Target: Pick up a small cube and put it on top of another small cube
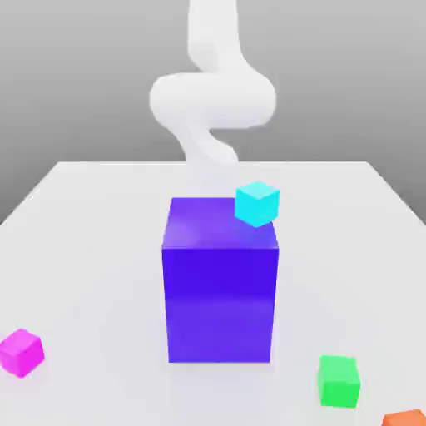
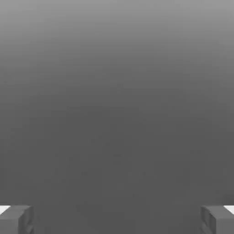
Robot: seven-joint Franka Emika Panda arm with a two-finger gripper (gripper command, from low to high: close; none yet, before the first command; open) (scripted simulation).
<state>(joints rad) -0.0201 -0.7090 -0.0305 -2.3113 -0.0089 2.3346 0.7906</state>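
Orange-red cube (image 1: 405,418) at table (image 1: 108,274) edge, jaws (image 2: 117,220) spread wide, nothing between.

glossy blue-purple block (image 1: 220,304), smooth white arm (image 1: 213,100), matt magenta cube (image 1: 22,353), smooth pale tabletop (image 1: 100,250)

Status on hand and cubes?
Hand open, empty. Plain magenta cube on table, not stacked on plain green cube. Big blue block between them, possible obstacle.
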